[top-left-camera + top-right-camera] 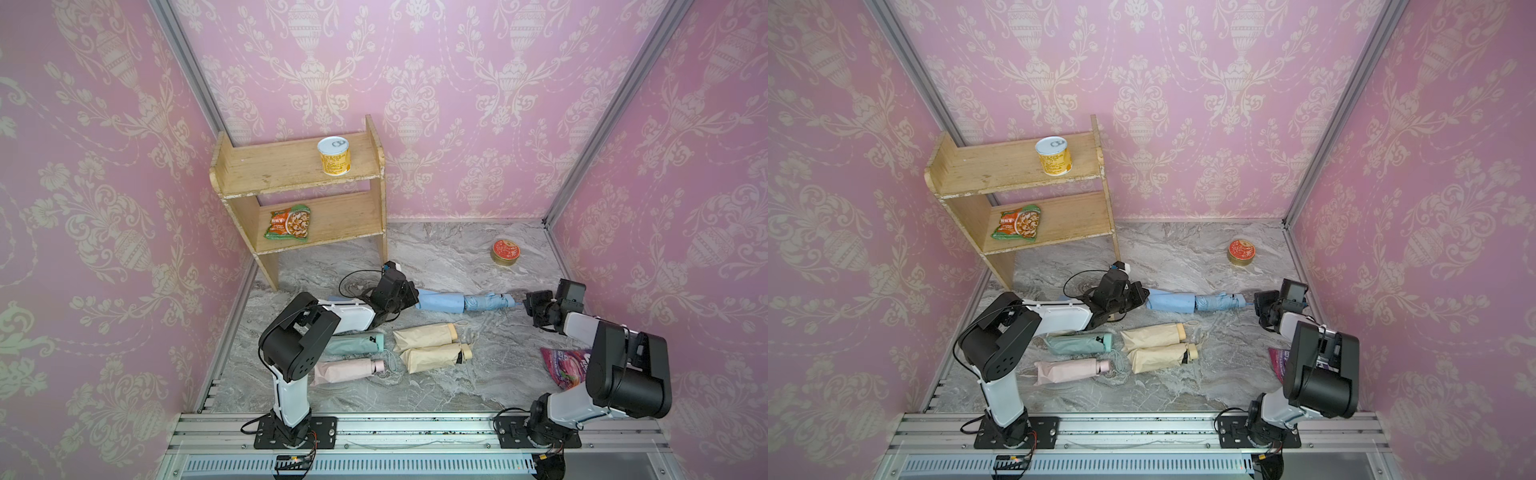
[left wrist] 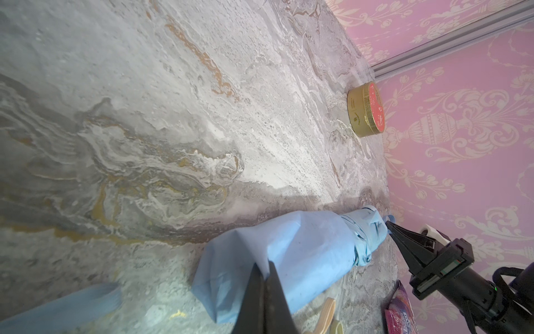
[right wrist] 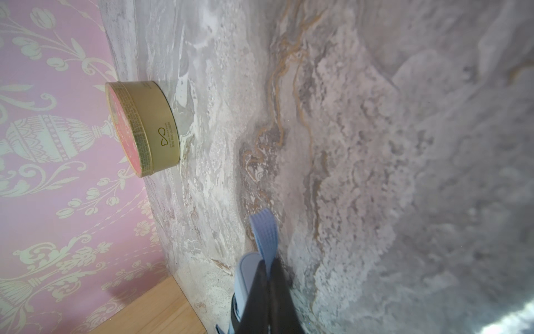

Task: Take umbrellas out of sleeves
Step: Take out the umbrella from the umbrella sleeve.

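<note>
Firmly, the left tool (image 2: 263, 264) pinched the blue sleeve (image 2: 303, 248); the right tool (image 3: 268, 269) clamped the strap (image 3: 264, 231) of the umbrella (image 1: 486, 301), near the gold tin (image 1: 505, 251).

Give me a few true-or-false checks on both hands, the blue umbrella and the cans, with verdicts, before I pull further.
1. The left hand is shut on the light blue sleeve. True.
2. The right hand is open and clear of everything. False: it is shut on the strap at the handle end of the light blue umbrella.
3. The light blue umbrella lies fully out of its sleeve. False: only part of it shows; the rest is inside the sleeve.
4. The yellow can stands on the top board of the shelf. True.
5. The red-lidded tin sits on the shelf's lower board. False: it sits on the table, near the far right corner.
</note>
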Robot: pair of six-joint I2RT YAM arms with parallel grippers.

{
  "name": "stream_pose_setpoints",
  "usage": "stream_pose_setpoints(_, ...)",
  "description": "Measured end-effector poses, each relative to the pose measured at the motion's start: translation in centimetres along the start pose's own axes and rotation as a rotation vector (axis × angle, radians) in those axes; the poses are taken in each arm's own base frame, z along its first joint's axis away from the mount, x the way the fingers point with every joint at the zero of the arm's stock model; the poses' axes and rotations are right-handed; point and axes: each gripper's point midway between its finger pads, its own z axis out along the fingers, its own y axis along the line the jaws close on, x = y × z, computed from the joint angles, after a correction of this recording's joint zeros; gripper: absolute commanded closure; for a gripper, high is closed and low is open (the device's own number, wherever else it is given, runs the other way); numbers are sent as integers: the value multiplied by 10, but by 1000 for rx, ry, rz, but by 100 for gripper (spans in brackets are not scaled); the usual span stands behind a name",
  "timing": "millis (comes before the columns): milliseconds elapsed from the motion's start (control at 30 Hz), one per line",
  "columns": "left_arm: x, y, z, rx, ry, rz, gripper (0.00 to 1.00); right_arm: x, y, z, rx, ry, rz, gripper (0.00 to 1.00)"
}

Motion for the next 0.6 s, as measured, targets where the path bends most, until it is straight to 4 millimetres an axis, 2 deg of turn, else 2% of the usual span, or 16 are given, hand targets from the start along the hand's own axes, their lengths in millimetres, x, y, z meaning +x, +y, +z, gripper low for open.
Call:
stream_pose_setpoints(167,0,0,0,-1,-1,1,99,-6,-2,-2,-2,-8,11,100)
stream_pose_setpoints(433,-1,4,0,-18,-6,11,89,-16,-4,-5,-8,-20,31,100)
stream_pose_setpoints(500,-1,5,0,-25,-10,16,84,-18,-5,-6,-9,-21,34,94)
stream_pose_setpoints(600,-2,6,0,-30,-12,21,74,-18,-5,-6,-10,-20,24,78)
